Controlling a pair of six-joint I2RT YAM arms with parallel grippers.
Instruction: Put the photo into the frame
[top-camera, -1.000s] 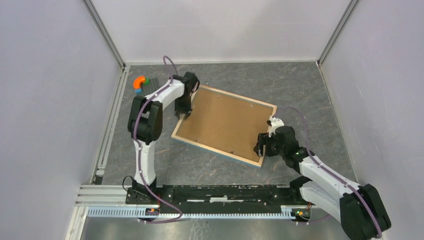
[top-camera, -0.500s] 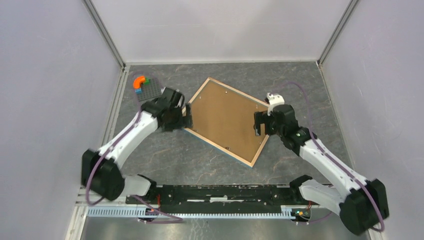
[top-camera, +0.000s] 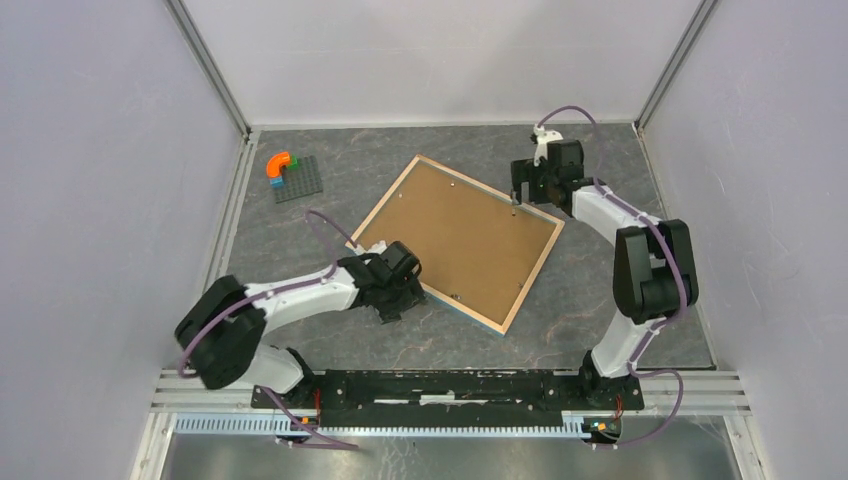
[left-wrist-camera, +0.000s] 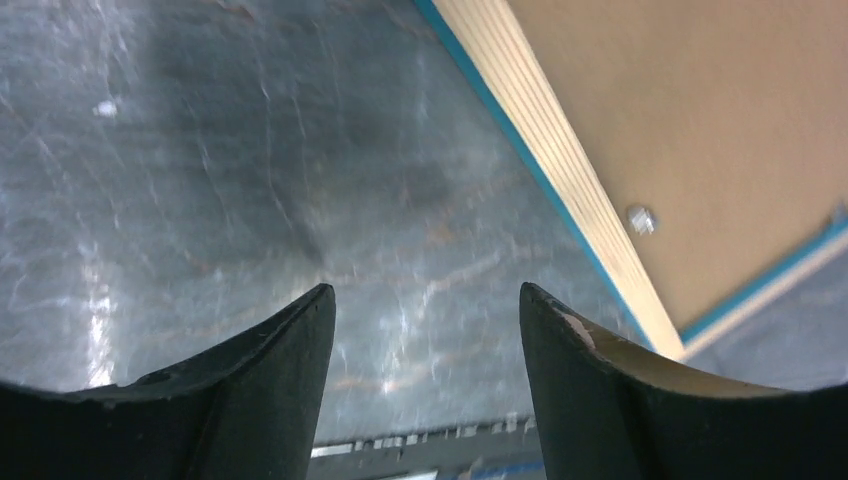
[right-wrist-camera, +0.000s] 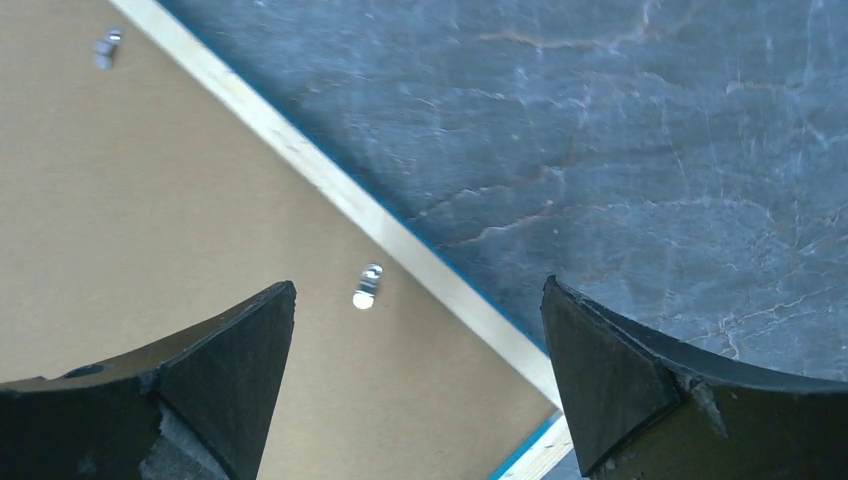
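**Top view.** My left arm lies low, stretched from its base across the table (top-camera: 250, 260). My left pincer (top-camera: 396, 303) sits just beside the near-left edge of the frame (top-camera: 386, 203); whether they touch I cannot tell from here. My right arm stands with its elbow raised and the forearm reaching to the far side. My right pincer (top-camera: 518, 193) is over the frame's far-right corner. The frame lies flat mid-table, turned on the diagonal, with the brown backing board (top-camera: 460, 235) uppermost inside a light wood rim. A blue strip shows along the near edge. A grey studded baseplate (top-camera: 298, 180) carrying an orange curved piece (top-camera: 280, 161) sits far left, well apart from the frame.

**Left wrist view.** This view settles what the top view could not. My left pincer (left-wrist-camera: 425, 300) stands wide, with only bare table between the fingers (left-wrist-camera: 270, 380). The frame (left-wrist-camera: 560, 160) passes to the right of them, apart from both. Its blue outer edge, wood rim and one metal tab (left-wrist-camera: 640, 218) on the board are plain.

**Right wrist view.** My right pincer (right-wrist-camera: 417, 290) is fully spread and grips nothing. The frame's rim (right-wrist-camera: 300, 150) runs diagonally beneath the gap, with a metal tab (right-wrist-camera: 367, 285) near its middle. How far above the rim I hang cannot be judged.
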